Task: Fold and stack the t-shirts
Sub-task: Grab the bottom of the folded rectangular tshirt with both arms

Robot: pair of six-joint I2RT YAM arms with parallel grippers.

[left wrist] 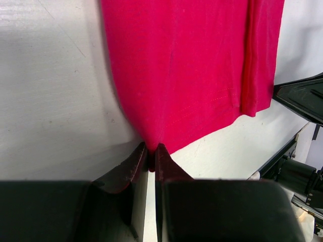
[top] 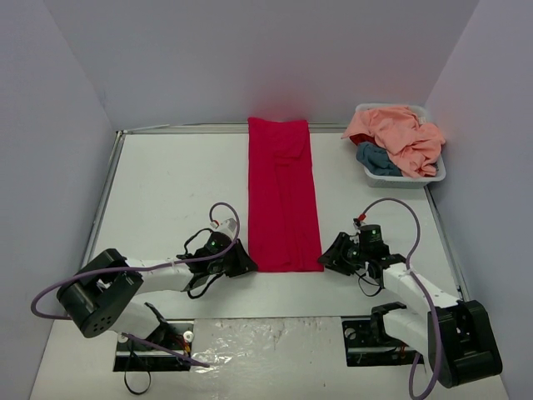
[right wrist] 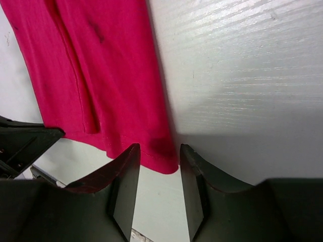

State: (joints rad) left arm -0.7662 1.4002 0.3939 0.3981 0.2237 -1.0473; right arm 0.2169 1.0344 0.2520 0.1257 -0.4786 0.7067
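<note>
A crimson-red t-shirt [top: 283, 196] lies folded into a long narrow strip down the middle of the table. My left gripper [top: 248, 265] sits at its near left corner, shut on the hem; in the left wrist view the red cloth [left wrist: 192, 65] is pinched between the closed jaws of the gripper [left wrist: 151, 151]. My right gripper [top: 326, 260] is at the near right corner. In the right wrist view its jaws stand apart, the gripper [right wrist: 159, 151] straddling the shirt's corner [right wrist: 164, 156] without touching it. Peach-pink [top: 400, 137] and teal-blue [top: 376, 158] t-shirts lie crumpled in the basket.
A white plastic basket [top: 439, 177] stands at the back right against the side wall. Pale walls enclose the table on the left, back and right. Each gripper's black body shows at the edge of the other wrist's view.
</note>
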